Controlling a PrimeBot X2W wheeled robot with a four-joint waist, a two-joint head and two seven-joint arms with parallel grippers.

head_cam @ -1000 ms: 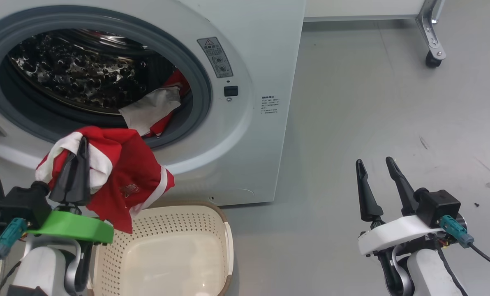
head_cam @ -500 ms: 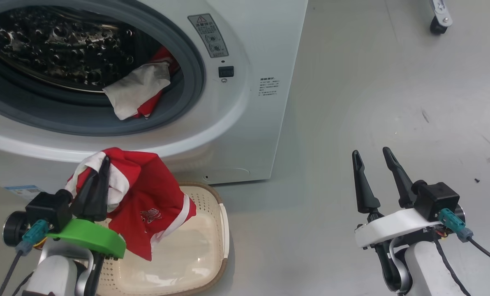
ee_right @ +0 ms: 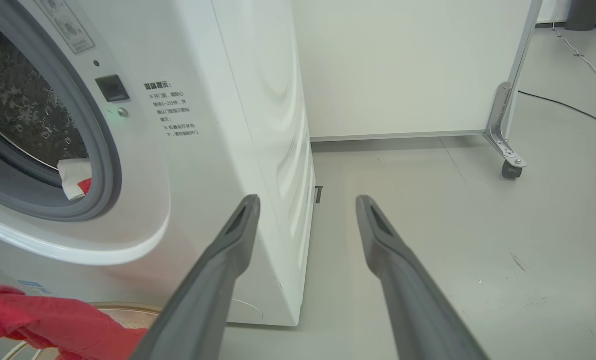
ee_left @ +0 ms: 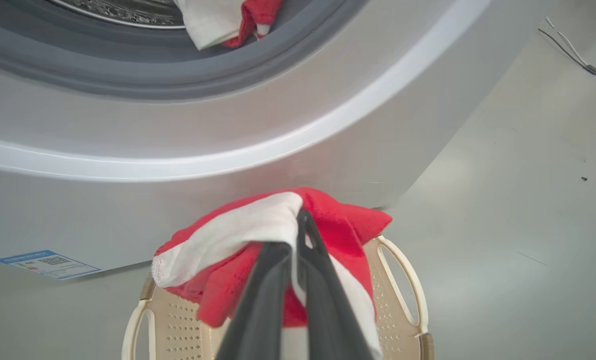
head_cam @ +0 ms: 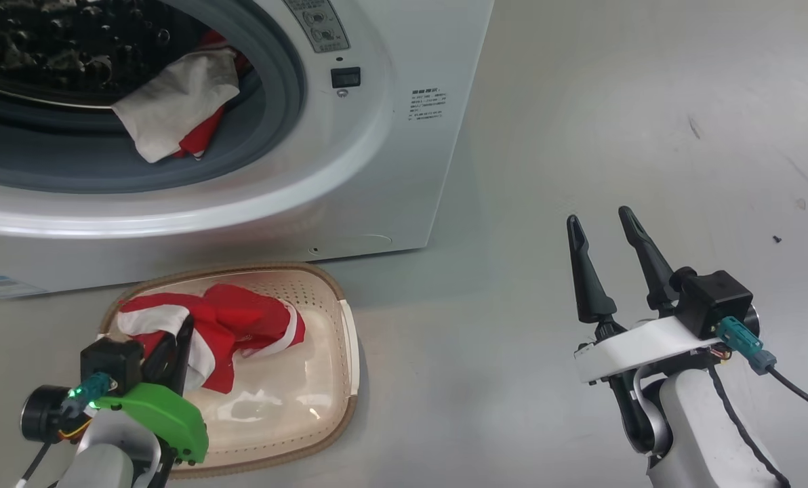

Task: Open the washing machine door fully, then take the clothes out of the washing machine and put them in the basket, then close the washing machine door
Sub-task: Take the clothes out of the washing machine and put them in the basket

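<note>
Now my left gripper [ee_left: 298, 225] clamps the clothes [head_cam: 241, 315] over the basket [head_cam: 346, 339]'s far-left part, clearest in the wrist view; my right gripper [head_cam: 599, 217] stands spread, empty.

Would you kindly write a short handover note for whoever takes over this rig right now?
Left gripper: shut on a red garment inside the basket, not yet released.
Right gripper: open, empty, over the floor.
Second garment: in the washing machine, draped on the grey seal.
Done: one garment brought to the basket.
Left: release, fetch the second garment, close the door.
</note>
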